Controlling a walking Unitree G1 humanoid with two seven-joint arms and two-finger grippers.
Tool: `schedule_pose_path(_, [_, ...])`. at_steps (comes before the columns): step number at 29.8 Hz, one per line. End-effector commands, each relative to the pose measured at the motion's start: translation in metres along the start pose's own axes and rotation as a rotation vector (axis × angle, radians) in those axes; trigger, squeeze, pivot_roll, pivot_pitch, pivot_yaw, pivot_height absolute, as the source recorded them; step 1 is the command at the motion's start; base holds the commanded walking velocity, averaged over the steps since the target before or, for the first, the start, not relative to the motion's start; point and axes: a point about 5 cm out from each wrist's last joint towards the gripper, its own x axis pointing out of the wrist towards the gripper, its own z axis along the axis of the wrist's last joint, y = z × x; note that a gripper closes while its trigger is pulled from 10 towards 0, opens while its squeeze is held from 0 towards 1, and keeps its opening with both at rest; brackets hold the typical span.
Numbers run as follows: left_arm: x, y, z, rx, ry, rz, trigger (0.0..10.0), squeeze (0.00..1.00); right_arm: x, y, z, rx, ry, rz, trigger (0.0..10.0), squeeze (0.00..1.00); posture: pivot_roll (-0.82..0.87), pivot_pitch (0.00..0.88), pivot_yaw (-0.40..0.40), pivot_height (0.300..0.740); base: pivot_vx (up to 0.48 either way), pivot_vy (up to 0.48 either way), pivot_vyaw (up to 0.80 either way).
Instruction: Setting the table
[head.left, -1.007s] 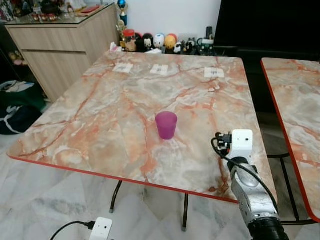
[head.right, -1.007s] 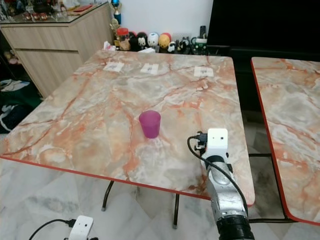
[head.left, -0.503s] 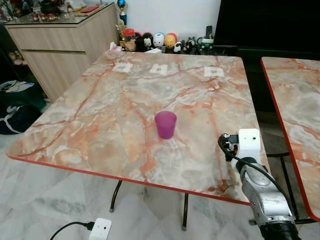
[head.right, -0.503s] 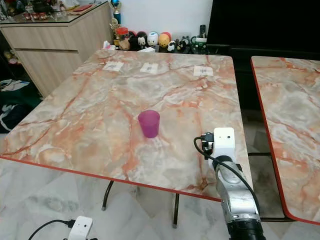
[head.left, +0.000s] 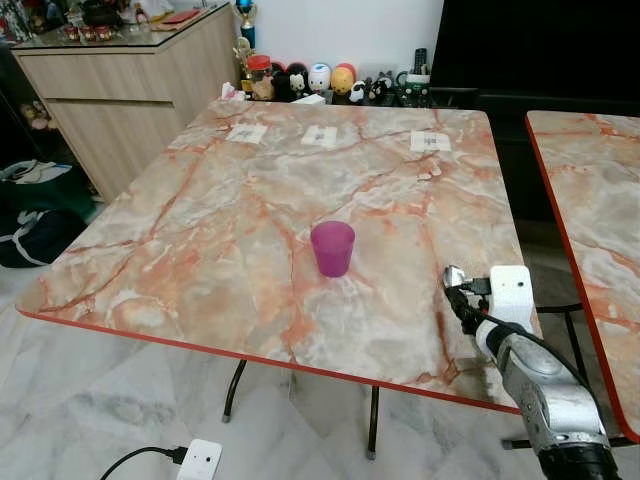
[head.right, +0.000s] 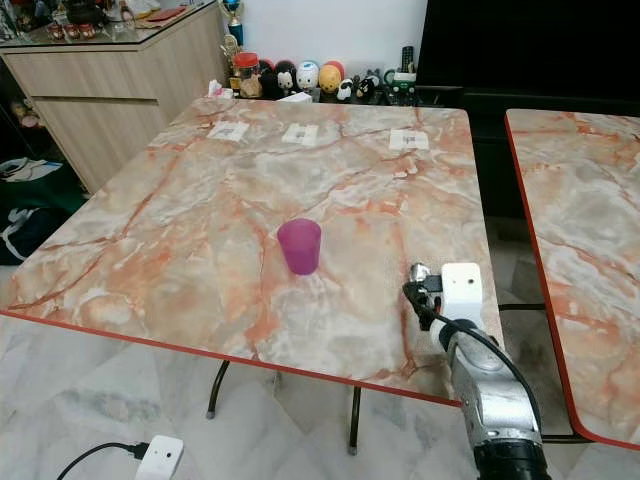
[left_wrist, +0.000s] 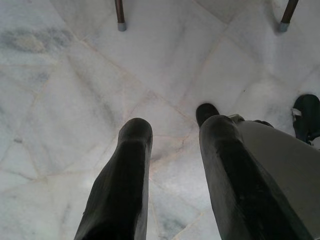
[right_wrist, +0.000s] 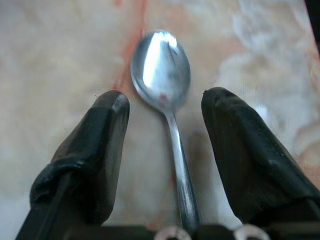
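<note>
The spoon (right_wrist: 166, 95) has its handle end hidden under the right gripper (right_wrist: 165, 107); it lies between spread jaws. The pink cup (head.left: 332, 248) stands at ten o'clock. The left gripper (left_wrist: 172, 132) hangs open.

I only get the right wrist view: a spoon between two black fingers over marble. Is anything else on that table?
Observer: Yes, a purple cup stands upright near the middle of the table, to the robot's left of the right gripper.
Operator: Anything at the far edge?
Observer: Three small paper cards lie in a row there.
Operator: And the other arm?
Observer: The left gripper hangs open over the floor.
</note>
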Motion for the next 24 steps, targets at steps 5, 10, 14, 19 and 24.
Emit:
schedule_pose_path(5, [-0.002,0.005,-0.009,0.010,0.038,0.008,10.0,0.00,0.000,-0.004,-0.015,0.065,0.046,-0.001,10.0,0.00,-0.07,0.037,0.070,0.740,0.000,0.000,0.00])
schedule_pose_path(10, [-0.002,0.006,-0.009,0.011,0.040,0.009,10.0,0.00,0.001,-0.003,-0.020,0.072,0.060,0.004,10.0,0.00,-0.07,0.038,0.071,0.740,0.000,0.000,0.00])
schedule_pose_path(14, [-0.002,0.007,-0.010,0.011,0.040,0.009,10.0,0.00,0.003,0.000,-0.026,0.081,0.074,0.031,10.0,0.00,-0.07,0.037,0.071,0.740,0.000,0.000,0.00])
schedule_pose_path(19, [-0.002,0.006,-0.010,0.011,0.040,0.009,10.0,0.00,0.004,0.007,-0.027,0.082,0.069,0.069,0.0,0.00,-0.07,0.036,0.071,0.740,0.000,0.000,0.00])
schedule_pose_path(24, [-0.002,0.005,-0.010,0.012,0.042,0.009,10.0,0.00,0.005,0.011,-0.027,0.076,0.063,0.083,0.0,0.00,-0.07,0.035,0.068,0.740,0.000,0.000,0.00])
